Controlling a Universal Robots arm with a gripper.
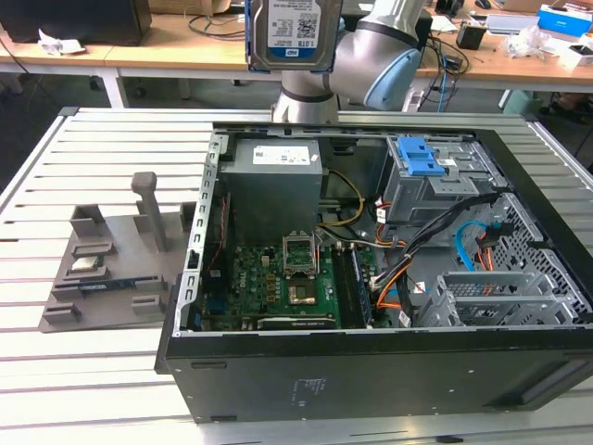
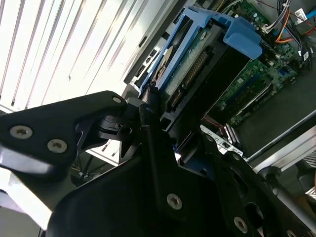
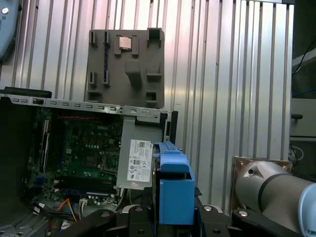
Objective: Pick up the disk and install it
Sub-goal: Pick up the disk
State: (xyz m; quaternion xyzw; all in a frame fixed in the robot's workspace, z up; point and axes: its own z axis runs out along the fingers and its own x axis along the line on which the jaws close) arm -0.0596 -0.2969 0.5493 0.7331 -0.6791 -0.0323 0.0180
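Disk [image 1: 295,32] gripped w/in claw [image 2: 170,132].

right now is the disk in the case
No, the disk hangs in the air above the open case.

Open black computer case [image 1: 371,380] lies on ribbed silver metal tabletop [image 1: 93,371]. Inside: green motherboard [image 1: 269,278]; large grey box with white sticker [image 1: 273,176] next to it; grey metal cage with blue plastic latch [image 1: 426,185] toward exterior view's right. Grey plastic fixture tray [image 1: 111,269] beside case, exterior view's left. Wooden desks [image 1: 185,51] beyond.
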